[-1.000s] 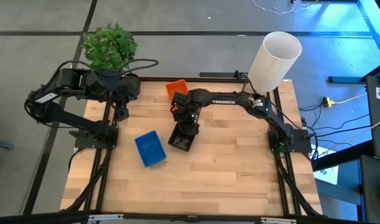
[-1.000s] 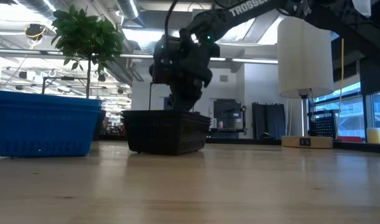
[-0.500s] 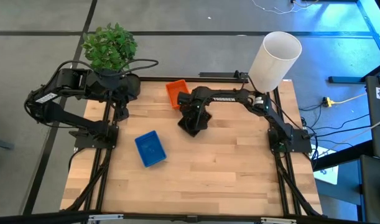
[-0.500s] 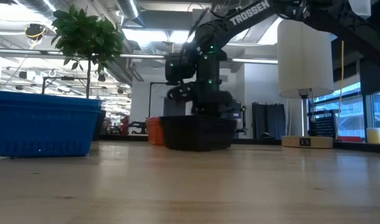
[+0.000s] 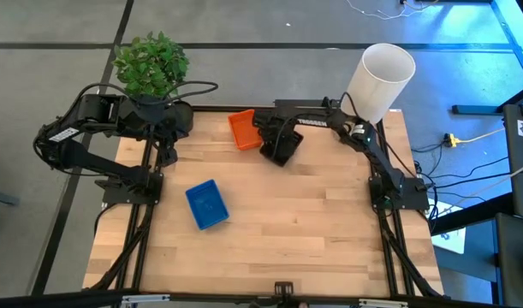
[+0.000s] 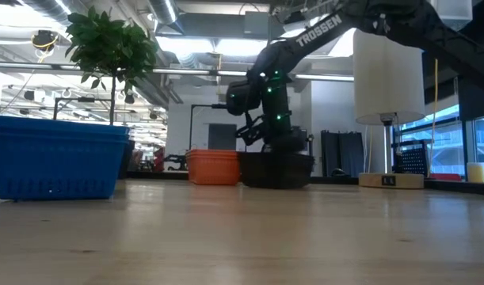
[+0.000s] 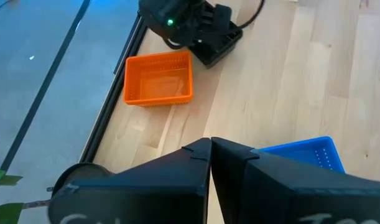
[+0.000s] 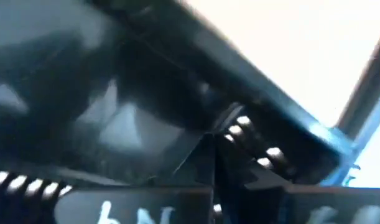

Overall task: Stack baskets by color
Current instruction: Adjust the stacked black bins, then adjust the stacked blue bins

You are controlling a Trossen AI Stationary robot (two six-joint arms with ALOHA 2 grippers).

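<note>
My right gripper stands at the table's far middle, pointing steeply down, shut on a black basket. The low view shows that black basket right beside an orange basket. The orange basket rests on its bottom near the far edge. A blue basket sits on the table left of centre. My left gripper waits shut above the table's far left, touching nothing. My right gripper pinches a wall of the black basket between its two fingers, coming from above and pointing steeply down. The basket stays level and upright, its bottom at table height. I cannot tell whether it touches the wood.
A potted plant stands at the far left corner and a white lamp shade at the far right. The bare wood of the table stretches over the near half and the right side.
My right gripper has gone from the table's middle toward the far edge and a little right, turning at the wrist and staying shut. The black basket has travelled low with it, turned about, and now stands beside the orange basket.
</note>
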